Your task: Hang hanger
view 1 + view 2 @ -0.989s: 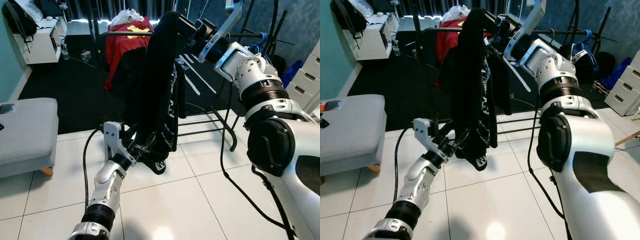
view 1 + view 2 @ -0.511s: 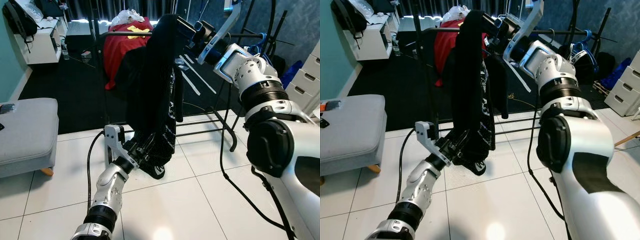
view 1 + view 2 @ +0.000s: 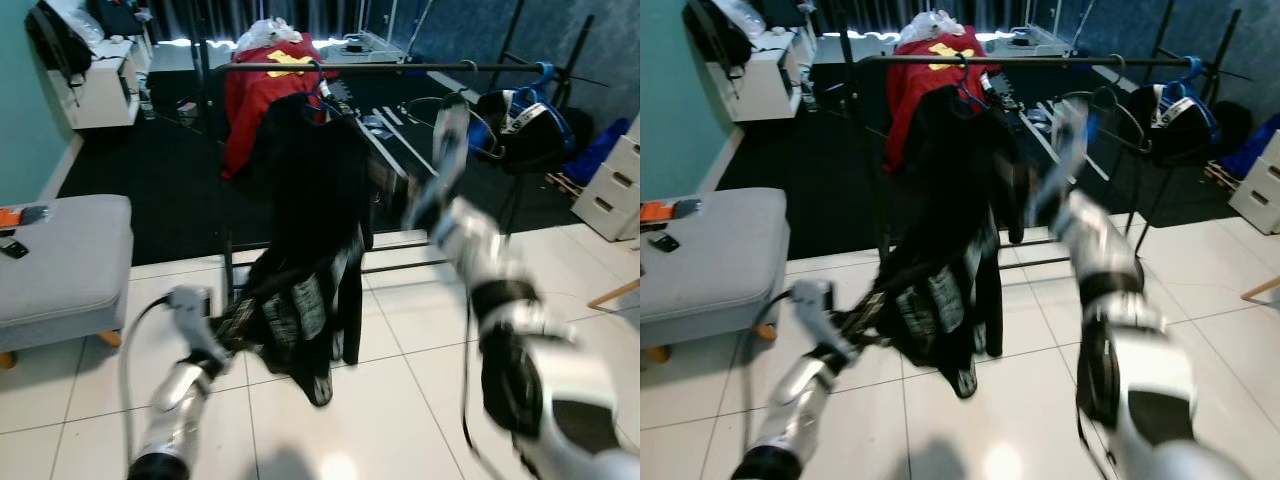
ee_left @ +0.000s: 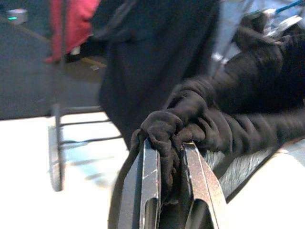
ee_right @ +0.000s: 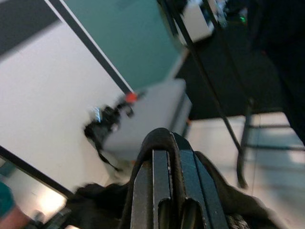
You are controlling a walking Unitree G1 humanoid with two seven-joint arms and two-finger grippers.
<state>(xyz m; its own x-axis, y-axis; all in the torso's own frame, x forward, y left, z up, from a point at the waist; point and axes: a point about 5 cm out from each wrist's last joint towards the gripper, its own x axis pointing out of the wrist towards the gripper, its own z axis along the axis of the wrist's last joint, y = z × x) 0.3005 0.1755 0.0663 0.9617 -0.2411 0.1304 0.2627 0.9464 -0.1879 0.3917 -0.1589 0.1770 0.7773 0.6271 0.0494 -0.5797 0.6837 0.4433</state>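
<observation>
**Garment hangs from the rail; your left gripper holds another one**

The black garment (image 3: 310, 250) hangs by its hanger's hook (image 3: 322, 92) from the horizontal rail (image 3: 400, 68) of the clothes rack, in front of a red cloth that lies behind that rail. Its long axis runs top to bottom, from the hook down toward the white tiled floor (image 3: 400, 400); the cloth drawn out sideways toward your left is a second black garment.

That second garment is in your left gripper (image 4: 169, 157): in the left wrist view its two fingers are pressed together on a bunched fold of the black cloth. The hung garment lies up and ahead of those jaws, rising toward the rail.

Your right gripper (image 5: 167, 167) is the nearer one to the hook end. In the right wrist view its fingers look closed together, with dark fabric draped around them; whether they actually pinch that cloth you cannot tell. The right arm (image 3: 470, 250) is blurred in the head views, just to the right of the garment and below the rail.

The hook looks seated, so the coming move probably turns on the second garment.
</observation>
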